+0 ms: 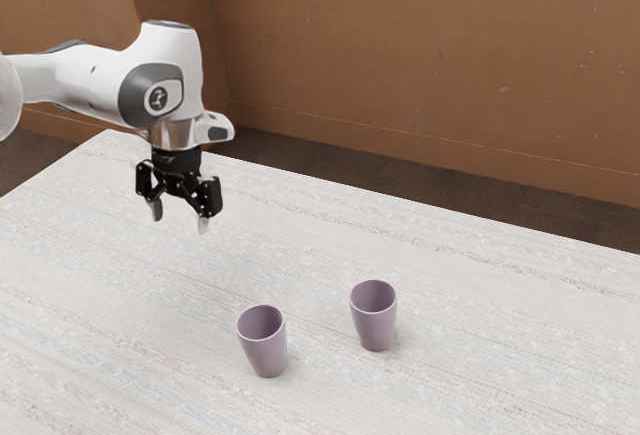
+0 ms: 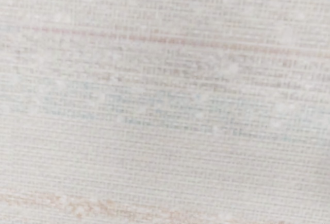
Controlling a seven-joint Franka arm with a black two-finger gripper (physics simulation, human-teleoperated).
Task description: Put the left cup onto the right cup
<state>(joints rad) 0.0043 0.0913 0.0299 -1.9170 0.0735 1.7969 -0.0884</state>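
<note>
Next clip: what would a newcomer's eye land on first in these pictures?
Two mauve cups stand apart on the pale table: the left cup toward the exterior view's left and nearer the camera, the right cup just beyond it. The black gripper hangs open above the table, off to the exterior view's left of both cups, holding nothing.

My arm point(image 1: 85, 80) is glossy white with grey joint caps point(image 1: 152, 95), a silver wrist ring point(image 1: 172, 134), and a black two-finger gripper point(image 1: 180, 221).
</note>
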